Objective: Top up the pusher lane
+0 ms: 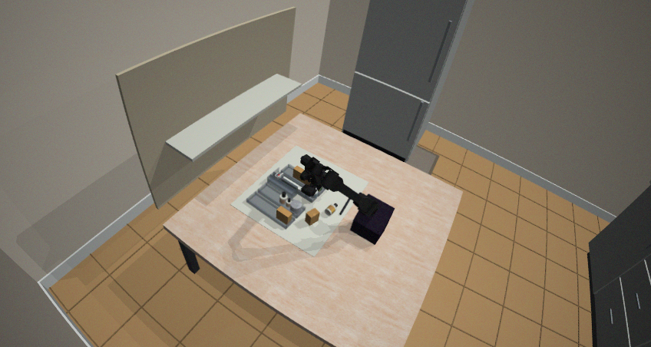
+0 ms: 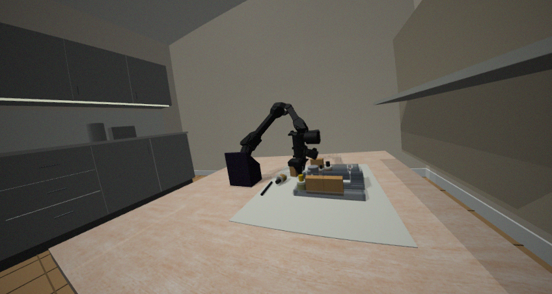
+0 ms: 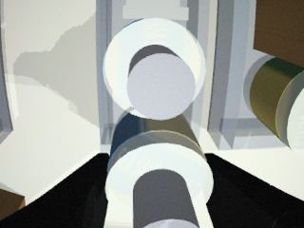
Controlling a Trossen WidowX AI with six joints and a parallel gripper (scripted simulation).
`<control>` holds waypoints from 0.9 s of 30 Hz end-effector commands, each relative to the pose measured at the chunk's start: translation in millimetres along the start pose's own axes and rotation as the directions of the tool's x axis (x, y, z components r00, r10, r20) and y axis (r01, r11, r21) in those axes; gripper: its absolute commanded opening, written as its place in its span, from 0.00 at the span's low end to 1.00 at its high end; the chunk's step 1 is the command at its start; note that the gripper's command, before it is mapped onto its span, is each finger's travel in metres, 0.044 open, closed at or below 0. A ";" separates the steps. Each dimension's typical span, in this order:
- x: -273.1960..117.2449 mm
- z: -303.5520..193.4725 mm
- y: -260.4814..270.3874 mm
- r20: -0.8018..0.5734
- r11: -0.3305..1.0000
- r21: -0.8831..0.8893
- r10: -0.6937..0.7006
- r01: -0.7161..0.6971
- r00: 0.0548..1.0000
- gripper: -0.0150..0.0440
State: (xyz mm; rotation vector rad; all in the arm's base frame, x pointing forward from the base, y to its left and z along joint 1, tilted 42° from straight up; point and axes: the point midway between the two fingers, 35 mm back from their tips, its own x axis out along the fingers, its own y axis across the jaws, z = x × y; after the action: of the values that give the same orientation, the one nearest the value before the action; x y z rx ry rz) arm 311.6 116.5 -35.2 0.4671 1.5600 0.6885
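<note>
My gripper (image 3: 156, 163) (image 2: 299, 168) points down over the front end of the sprung lane (image 3: 101, 71) and is shut on a jar (image 3: 116, 182) with a white shoulder, grey cap and dark amber body. The held jar is roughly upright. A like jar (image 3: 161, 90) stands in the lane directly behind it; the two overlap in the wrist view, and whether they touch is unclear. A pale part of the pusher (image 3: 154, 11) shows behind the lane jar. The held jar's base and most of the front stop are hidden, so its height above the lane floor cannot be told.
A neighbouring lane holds an olive jar (image 3: 271, 90) (image 2: 301, 185) and brown boxes (image 3: 280, 26) (image 2: 324, 184). Black-capped bottles (image 1: 282, 199) and a grey-lidded jar (image 1: 296, 206) stand on the other side. A loose brown box (image 1: 312, 216), a bottle lying down (image 1: 330, 209) and a black rod (image 1: 345, 206) are nearer the arm base.
</note>
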 end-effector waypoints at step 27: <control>-7.5 19.3 2.9 0.021 1.000 -0.014 0.002 -0.002 1.000 0.25</control>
State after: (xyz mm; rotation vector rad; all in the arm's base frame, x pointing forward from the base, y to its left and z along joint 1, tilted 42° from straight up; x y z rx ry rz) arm 320.9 117.1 -32.1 0.4684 1.5642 0.6880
